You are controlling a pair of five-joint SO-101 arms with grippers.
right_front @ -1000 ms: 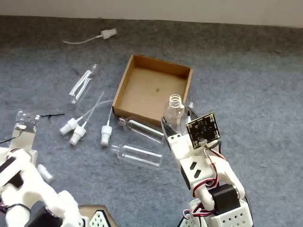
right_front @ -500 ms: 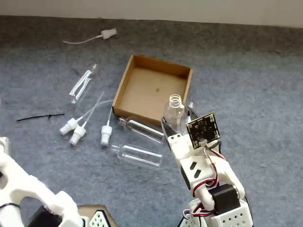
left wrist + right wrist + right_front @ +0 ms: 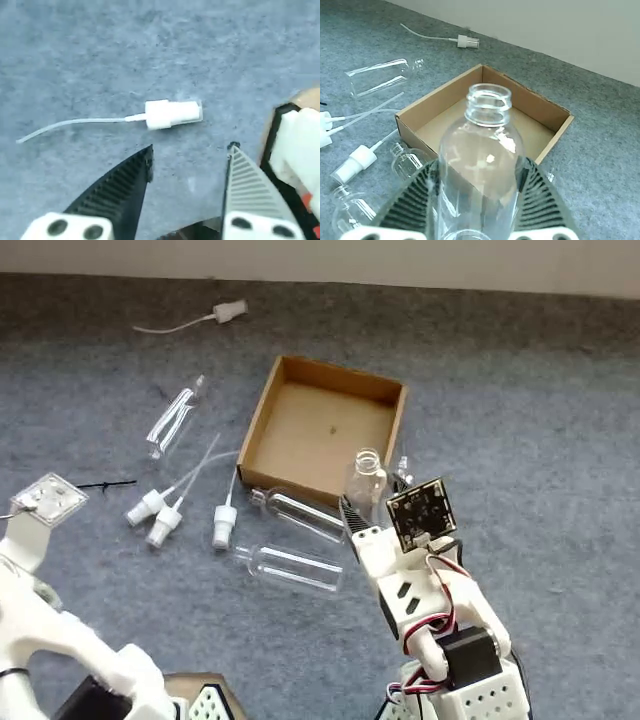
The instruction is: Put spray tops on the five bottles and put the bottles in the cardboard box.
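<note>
The left gripper (image 3: 191,149), spread wide, hangs over a loose spray top (image 3: 172,114); pinch its cap (not the tube). The right gripper (image 3: 479,175) clamps an upright bottle (image 3: 482,150), seemingly just outside the cardboard box (image 3: 260,420), at five o'clock.

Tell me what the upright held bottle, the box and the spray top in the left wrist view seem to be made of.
Bottle: clear and glossy, likely plastic, possibly glass; the box edge shows through it and bright highlights sit on it. Box: matte brown cardboard with thin folded walls. Spray top: opaque white plastic, with a thin translucent tube.
</note>
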